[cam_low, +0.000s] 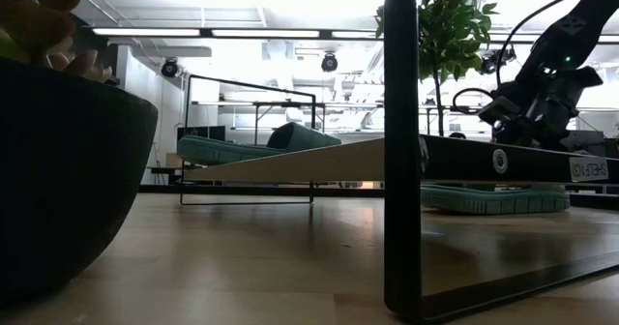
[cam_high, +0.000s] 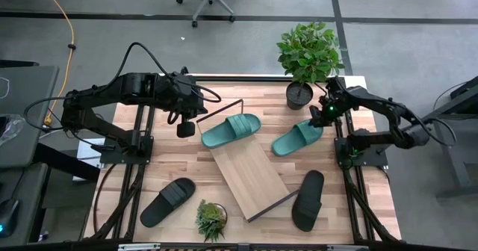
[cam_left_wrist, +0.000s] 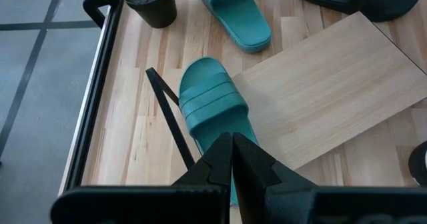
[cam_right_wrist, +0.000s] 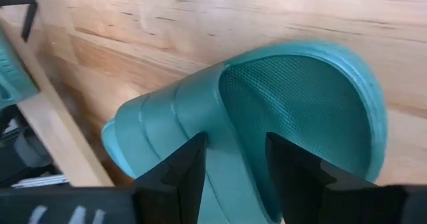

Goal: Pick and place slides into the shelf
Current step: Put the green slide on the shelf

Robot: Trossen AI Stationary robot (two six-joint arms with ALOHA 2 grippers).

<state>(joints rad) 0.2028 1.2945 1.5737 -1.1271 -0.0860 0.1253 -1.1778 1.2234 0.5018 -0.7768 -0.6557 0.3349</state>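
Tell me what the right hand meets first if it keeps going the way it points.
The right hand, open, points down at the strap of the teal-green slide lying on the tabletop beside the shelf. It would likely meet that slide's strap first, though how far off it is stays unclear.

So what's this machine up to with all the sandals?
It is putting sandals onto the slanted wooden shelf. One green sandal already lies at the shelf's upper end, with the left hand shut beside it. The right hand hovers open over the strap of the second green sandal, which lies on the table, seemingly about to grab it. Two black sandals lie on the table, untouched.
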